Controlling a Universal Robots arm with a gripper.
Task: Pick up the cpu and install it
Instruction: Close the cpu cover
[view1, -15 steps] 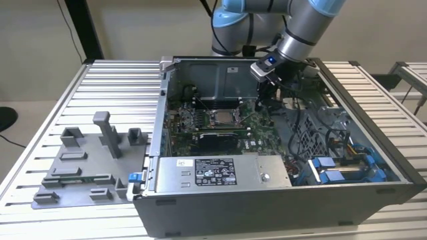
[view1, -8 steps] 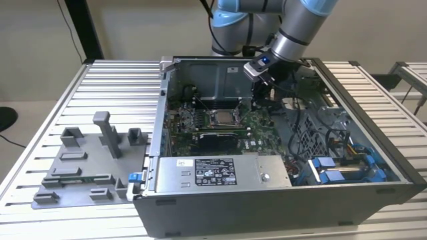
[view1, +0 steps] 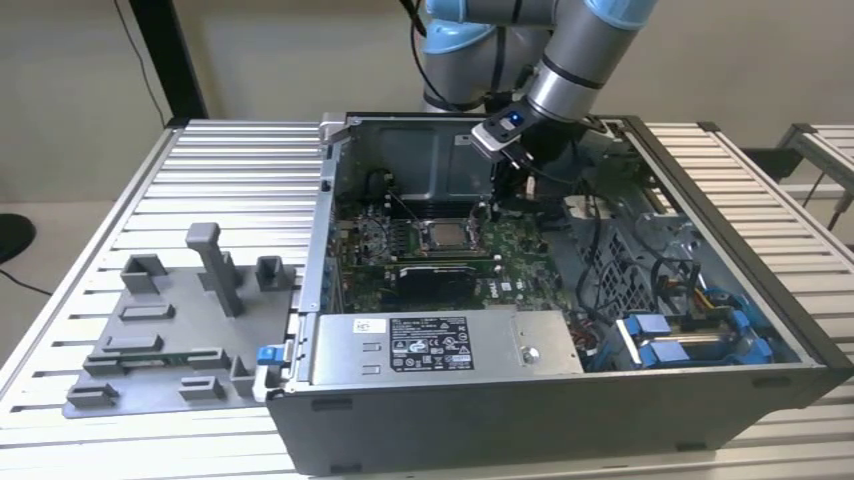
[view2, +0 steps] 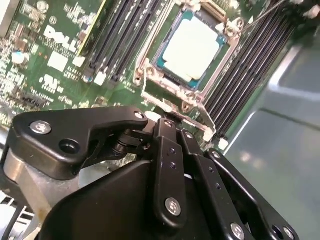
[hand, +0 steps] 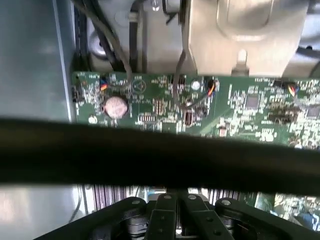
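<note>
Exterior view: the arm (view1: 577, 62) is cut off by the upper edge and hides part of the rear wall of the computer case (view1: 400, 150). First wrist view: an unidentifiable dark band (hand: 160, 150) covers a strip of the motherboard (hand: 240, 105). Second wrist view: the gripper (view2: 167, 129) leaves the near edge of the socket frame (view2: 145, 75) in view.

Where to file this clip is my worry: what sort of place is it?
Probably a robotics lab or assembly bench: an open computer case lies on a slatted table, grey fixture blocks stand beside it, and a robot arm reaches in near the cpu.
</note>
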